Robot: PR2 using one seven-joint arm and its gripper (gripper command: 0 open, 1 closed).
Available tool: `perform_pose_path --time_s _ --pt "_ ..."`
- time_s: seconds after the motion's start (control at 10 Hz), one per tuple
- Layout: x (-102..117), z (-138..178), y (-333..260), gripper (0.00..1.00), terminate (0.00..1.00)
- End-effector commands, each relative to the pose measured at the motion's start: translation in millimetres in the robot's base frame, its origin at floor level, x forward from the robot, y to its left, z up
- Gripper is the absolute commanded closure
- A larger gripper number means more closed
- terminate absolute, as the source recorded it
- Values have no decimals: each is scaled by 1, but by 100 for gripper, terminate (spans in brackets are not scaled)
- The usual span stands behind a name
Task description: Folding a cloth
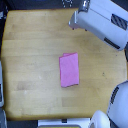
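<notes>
Pink cloth flat on the desk, already folded.

One cloth [69, 70] lies near the centre of the wooden desk [30, 45], folded into a slightly tilted four-sided piece; a thin edge at its 11 o'clock corner shows the layer beneath. One arm [102, 22] hangs at 1 o'clock, well apart from the cloth. Its claw is too blurred to say if it is open or holding anything.
</notes>
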Motion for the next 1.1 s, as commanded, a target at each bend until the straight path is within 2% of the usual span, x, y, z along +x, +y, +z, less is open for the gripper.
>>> perform_pose_path --time_s 0.0,0.5,0.9,1.0 --pt "57 44 -81 0 0" --pt "61 68 -221 0 0" --pt "58 56 -252 0 0" --pt "51 46 -262 0 100"
